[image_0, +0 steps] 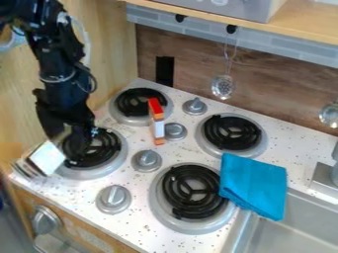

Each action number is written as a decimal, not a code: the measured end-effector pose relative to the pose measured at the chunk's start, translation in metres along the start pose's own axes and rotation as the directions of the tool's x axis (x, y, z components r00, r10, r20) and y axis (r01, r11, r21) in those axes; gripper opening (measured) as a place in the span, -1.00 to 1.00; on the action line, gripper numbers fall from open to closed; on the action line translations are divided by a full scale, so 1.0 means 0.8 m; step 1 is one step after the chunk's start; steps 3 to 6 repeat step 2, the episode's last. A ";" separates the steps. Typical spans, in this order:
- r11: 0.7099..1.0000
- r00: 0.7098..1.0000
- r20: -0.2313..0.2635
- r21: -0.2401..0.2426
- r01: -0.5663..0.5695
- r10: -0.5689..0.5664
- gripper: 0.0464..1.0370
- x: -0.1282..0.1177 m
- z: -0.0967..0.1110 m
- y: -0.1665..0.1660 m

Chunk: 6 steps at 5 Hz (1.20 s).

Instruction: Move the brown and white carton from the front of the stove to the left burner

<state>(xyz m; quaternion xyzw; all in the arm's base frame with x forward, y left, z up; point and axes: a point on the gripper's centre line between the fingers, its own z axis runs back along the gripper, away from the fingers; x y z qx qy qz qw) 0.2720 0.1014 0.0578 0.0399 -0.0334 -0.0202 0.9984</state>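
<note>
Evidently the black arm comes in from the upper left, beside the wooden side panel (112, 39); its claw (75, 142) hangs low over the burner nearest the front left corner of the surface (142, 225), hiding part of that burner's black coil (103, 150); whether the claw is open or closed, one cannot tell. Right next to it, at the front left corner, is a brown and white carton, tilted, with a pale, squarish face; whether the claw grips it cannot be made out.

Three more burners sit on the speckled white surface: one (121, 114) near the back left corner, one (257, 146) towards the back edge, and one (159, 210) towards the front edge, beside the sink; four grey knobs stand among them. A slim stick of blocks (158, 127), red, orange and white, stands upright between the back left burner and a knob (176, 131); its red end is on top, its other end rests on the surface.

Towards the right edge, a blue cloth (254, 183) overlaps the rim of the burner nearest the sink, with its lower corner over the edge of the metal sink (290, 232); a grey faucet (324, 179) stands beyond the cloth; behind the back edge, a slotted metal spoon (222, 87) hangs against the wood-look wall (198, 59), and another utensil (328, 114) hangs farther right.
</note>
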 end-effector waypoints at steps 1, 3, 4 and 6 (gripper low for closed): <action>1.000 1.000 0.010 0.003 0.008 -0.008 0.93 0.006 0.003 -0.013; 0.999 1.000 0.008 0.023 0.022 -0.023 0.93 0.008 0.001 -0.022; 0.999 1.000 0.008 0.023 0.022 -0.023 0.93 0.008 0.001 -0.022; 0.999 1.000 0.008 0.023 0.022 -0.023 0.93 0.008 0.001 -0.022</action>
